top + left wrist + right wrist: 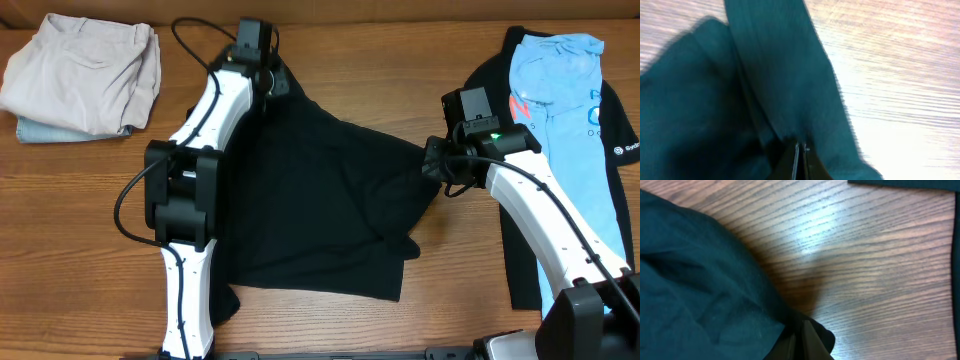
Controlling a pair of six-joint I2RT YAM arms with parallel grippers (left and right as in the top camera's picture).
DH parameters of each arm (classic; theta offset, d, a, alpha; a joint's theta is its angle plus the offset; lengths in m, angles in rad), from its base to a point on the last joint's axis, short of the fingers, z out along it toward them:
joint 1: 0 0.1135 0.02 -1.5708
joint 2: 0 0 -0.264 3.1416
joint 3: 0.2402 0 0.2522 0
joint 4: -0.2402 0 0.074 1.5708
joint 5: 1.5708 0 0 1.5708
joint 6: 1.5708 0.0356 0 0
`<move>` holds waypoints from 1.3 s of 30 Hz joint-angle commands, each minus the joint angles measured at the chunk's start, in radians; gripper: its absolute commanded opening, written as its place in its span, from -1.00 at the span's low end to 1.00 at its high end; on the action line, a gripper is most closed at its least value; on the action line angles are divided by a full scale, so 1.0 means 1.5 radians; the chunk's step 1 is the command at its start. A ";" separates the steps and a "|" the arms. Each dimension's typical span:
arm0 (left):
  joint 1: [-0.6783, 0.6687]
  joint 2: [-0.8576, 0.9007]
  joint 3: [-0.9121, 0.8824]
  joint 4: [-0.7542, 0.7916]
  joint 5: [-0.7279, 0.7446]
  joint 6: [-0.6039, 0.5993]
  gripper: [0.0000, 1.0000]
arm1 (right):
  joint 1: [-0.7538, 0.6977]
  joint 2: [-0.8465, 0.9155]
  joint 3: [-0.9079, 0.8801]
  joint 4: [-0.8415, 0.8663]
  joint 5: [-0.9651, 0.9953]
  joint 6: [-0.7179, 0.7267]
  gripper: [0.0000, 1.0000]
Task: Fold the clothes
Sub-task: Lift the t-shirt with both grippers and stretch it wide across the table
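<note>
Early days here, left gripper (263,78) and right gripper (432,165) both clamped on edges of the rumpled black T-shirt (330,210), no tidy fold showing yet, light blue tee (555,90) waiting at right.

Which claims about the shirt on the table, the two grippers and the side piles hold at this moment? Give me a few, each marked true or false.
1. The left gripper is shut on the black T-shirt. True.
2. The right gripper hangs open, clear of any cloth. False: it is shut on an edge of the black T-shirt.
3. The light blue tee lies on top of a black shirt at the right. True.
4. The beige folded garment rests on the black T-shirt. False: it sits apart at the far left, on a pale blue folded garment.
5. The black T-shirt is already a neat folded rectangle. False: it lies spread and rumpled between the arms.
</note>
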 commanded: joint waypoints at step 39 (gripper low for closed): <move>0.108 -0.597 0.360 -0.572 -0.089 0.104 -0.92 | -0.005 -0.187 0.486 -0.412 -0.019 -0.075 -0.92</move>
